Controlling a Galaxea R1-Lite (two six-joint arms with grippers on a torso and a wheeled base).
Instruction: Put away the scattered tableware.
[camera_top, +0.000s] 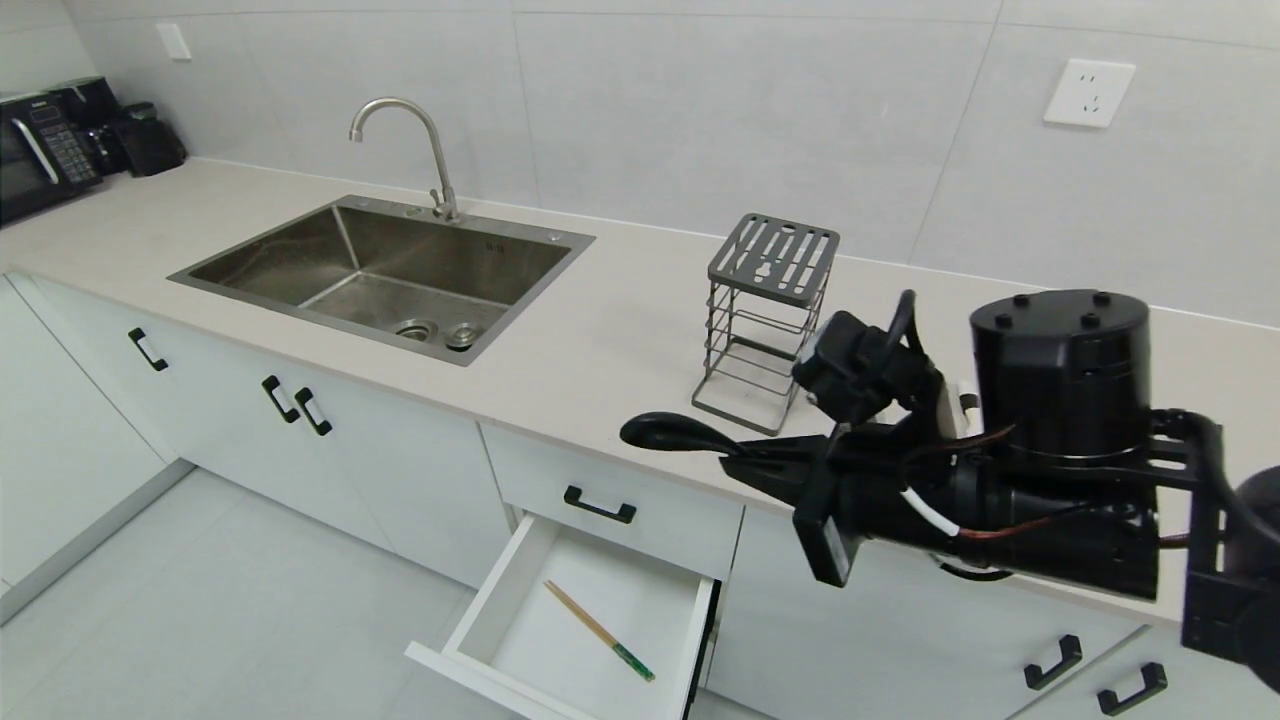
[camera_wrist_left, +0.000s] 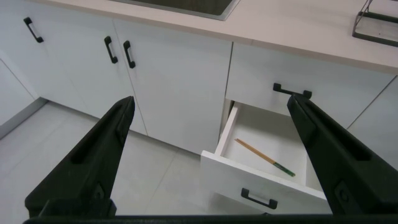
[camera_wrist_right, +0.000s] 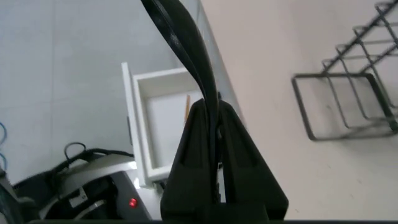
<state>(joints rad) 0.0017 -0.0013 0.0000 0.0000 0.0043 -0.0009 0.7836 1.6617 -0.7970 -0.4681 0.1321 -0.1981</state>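
Black utensil (camera_top: 668, 433) — slim, rounded tip — clamped in rt end effector (camera_top: 745, 462), lt end effector (camera_wrist_left: 210, 102) splayed, wooden chopsticks (camera_top: 598, 630) in drawer (camera_top: 540, 650)

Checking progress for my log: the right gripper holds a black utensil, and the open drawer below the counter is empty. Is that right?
Not quite. The open drawer is not empty: chopsticks lie in it, as the head view shows. The rest stands: the right gripper does hold the black utensil, its jaws shut on the handle.
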